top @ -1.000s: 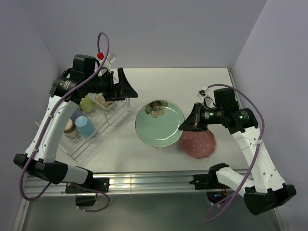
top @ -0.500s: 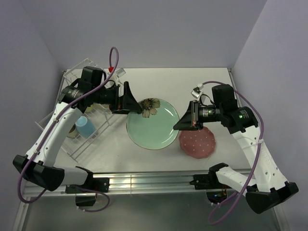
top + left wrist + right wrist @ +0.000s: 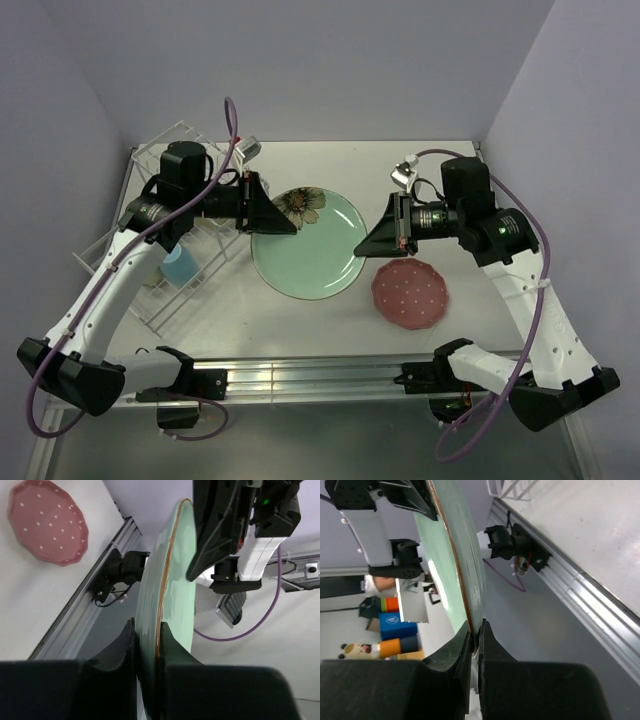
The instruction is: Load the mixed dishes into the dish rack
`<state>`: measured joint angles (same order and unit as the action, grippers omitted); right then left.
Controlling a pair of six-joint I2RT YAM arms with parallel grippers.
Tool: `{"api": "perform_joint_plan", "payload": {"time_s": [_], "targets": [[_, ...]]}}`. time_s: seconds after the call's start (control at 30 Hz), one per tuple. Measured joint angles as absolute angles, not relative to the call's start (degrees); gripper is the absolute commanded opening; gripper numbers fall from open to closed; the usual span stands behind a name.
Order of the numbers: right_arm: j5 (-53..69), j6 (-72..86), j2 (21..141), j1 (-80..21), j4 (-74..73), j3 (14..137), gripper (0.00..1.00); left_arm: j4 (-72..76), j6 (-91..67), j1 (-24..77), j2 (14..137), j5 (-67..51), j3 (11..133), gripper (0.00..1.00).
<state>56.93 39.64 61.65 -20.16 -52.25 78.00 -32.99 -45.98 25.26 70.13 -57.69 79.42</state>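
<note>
Green plate: The mint-green flower plate [image 3: 310, 250] is in the middle of the top view. It has a flower near its upper left rim. It is held on two sides, one arm on each side.
Left tool: The left gripper [image 3: 268, 214] is at the plate's left rim. In the left wrist view the rim sits between its two fingers [image 3: 122, 647], and they squeeze it from both sides.
Right tool: The right gripper [image 3: 373, 242] is at the plate's right rim. In the right wrist view its two fingers are pinched tight on the thin edge of the plate.
Pink plate: The pink white-dotted plate [image 3: 410, 293] lies flat on the table [image 3: 450, 160], at the lower right of the top view. It is just beside the green plate and under the right arm. No tool touches it.
Rack: The dish rack [image 3: 160, 150] is white wire and sits at the left of the top view, partly under the left arm. The green plate is beside it, not in it.
Blue mug: The light blue mug [image 3: 180, 266] sits inside the rack, near its lower part in the top view.
Other dishes: The left arm hides most of the rack, so one cannot tell what else is in it.
</note>
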Motion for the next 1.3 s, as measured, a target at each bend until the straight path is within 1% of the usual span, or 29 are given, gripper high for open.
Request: {"api": "perform_joint_plan", "payload": {"time_s": [0.2, 0.23, 0.27, 0.3, 0.33, 0.37, 0.47, 0.57, 0.67, 0.7, 0.83, 1.0, 1.3], "targets": [[55.9, 40.0, 62.9, -20.4, -53.7, 80.0, 0.00, -31.7, -46.4, 24.8, 70.7, -58.2, 78.7, 0.00], [55.8, 39.9, 63.3, -20.4, -54.2, 80.2, 0.17, -32.7, -46.1, 24.8, 71.1, -57.9, 79.4, 0.00], [55.6, 39.8, 63.6, -20.4, -54.4, 80.4, 0.40, -34.0, -45.4, 24.8, 71.7, -57.4, 80.7, 0.00], [55.4, 39.8, 64.1, -20.3, -54.8, 80.9, 0.56, -35.9, -44.1, 24.8, 72.7, -56.6, 82.7, 0.00], [55.5, 39.5, 64.6, -20.4, -54.5, 81.5, 0.97, -37.5, -43.1, 25.0, 73.4, -55.5, 84.6, 0.00], [55.2, 39.1, 65.3, -20.7, -54.4, 82.6, 1.00, -39.0, -41.8, 25.3, 74.4, -53.7, 87.1, 0.00], [51.5, 36.1, 67.0, -21.1, -55.7, 87.1, 1.00, -40.3, -39.0, 24.2, 75.5, -49.1, 91.6, 0.00], [44.9, 33.1, 67.5, -21.1, -59.9, 91.0, 1.00, -39.8, -37.3, 18.4, 74.0, -43.5, 92.2, 0.00], [39.7, 30.9, 67.1, -21.1, -63.0, 92.3, 1.00, -38.2, -34.1, 13.1, 71.5, -35.0, 90.3, 0.00], [38.3, 30.3, 66.8, -21.1, -64.2, 92.3, 1.00, -36.8, -31.9, 11.7, 69.9, -30.5, 88.8, 0.00], [36.2, 29.0, 65.2, -21.1, -66.3, 88.9, 1.00, -34.0, -23.3, 10.9, 63.8, -19.8, 83.6, 0.00], [34.8, 27.8, 63.7, -21.1, -69.8, 85.1, 1.00, -32.8, -10.3, 9.3, 60.1, -14.2, 82.7, 0.00], [32.6, 25.6, 63.7, -21.1, -71.9, 85.1, 1.00, -28.9, 2.4, 2.2, 61.3, -13.3, 82.6, 0.00]]}}
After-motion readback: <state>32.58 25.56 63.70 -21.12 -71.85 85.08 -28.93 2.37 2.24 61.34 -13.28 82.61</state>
